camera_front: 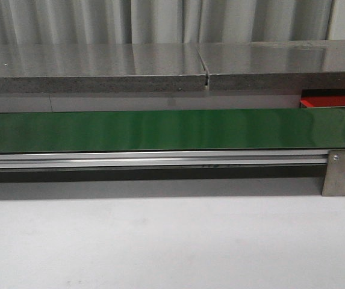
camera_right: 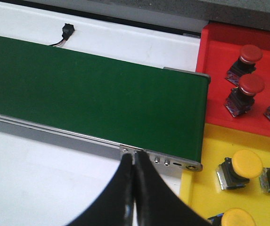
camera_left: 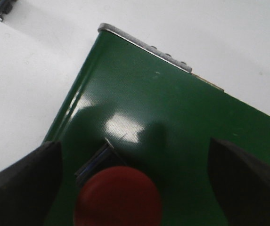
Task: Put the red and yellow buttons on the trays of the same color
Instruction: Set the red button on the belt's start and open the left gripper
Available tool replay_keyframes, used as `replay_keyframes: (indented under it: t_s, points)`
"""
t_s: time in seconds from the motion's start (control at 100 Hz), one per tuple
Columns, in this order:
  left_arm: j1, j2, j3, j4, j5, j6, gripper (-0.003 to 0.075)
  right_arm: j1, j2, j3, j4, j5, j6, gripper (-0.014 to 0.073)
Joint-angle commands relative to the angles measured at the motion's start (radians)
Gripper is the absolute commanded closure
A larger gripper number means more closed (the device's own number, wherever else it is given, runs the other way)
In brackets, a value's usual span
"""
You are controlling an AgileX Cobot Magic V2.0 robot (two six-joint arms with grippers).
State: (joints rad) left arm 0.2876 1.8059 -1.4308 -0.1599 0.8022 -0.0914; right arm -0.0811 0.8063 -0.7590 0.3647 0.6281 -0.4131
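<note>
In the left wrist view a red button (camera_left: 118,197) with a dark body stands on the green belt (camera_left: 172,108), near the belt's end. My left gripper (camera_left: 135,153) is open, with one finger on either side of the button and not touching it. In the right wrist view my right gripper (camera_right: 134,160) is shut on nothing, over the belt's metal end bracket. Beside it lie the red tray (camera_right: 215,70), holding at least three buttons (camera_right: 251,84), and the yellow tray (camera_right: 203,188), holding several yellow buttons (camera_right: 246,163). Neither gripper shows in the front view.
The long green belt (camera_front: 160,129) runs across the front view on an aluminium rail (camera_front: 154,159), with a grey stone ledge (camera_front: 94,75) behind. A corner of the red tray (camera_front: 320,102) shows at the belt's right end. A small cable plug (camera_right: 68,32) lies behind the belt.
</note>
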Motion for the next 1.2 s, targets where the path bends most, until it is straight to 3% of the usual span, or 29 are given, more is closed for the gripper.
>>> replay_keyframes:
  t_s: [0.0, 0.44, 0.75, 1.19]
  points:
    - [-0.005, -0.059, -0.051, -0.023, -0.023, 0.010, 0.0089, 0.001, -0.009, -0.032, 0.008, -0.057, -0.007, 0.0662]
    - [0.024, -0.056, -0.180, 0.041, -0.042, 0.028, 0.0092, 0.001, -0.009, -0.032, 0.008, -0.057, -0.007, 0.0662]
    - [0.129, 0.037, -0.182, 0.082, -0.076, 0.028, 0.0092, 0.001, -0.009, -0.032, 0.008, -0.057, -0.007, 0.0662]
    - [0.189, 0.164, -0.196, 0.092, -0.264, 0.045, 0.0092, 0.001, -0.009, -0.032, 0.008, -0.057, -0.007, 0.0662]
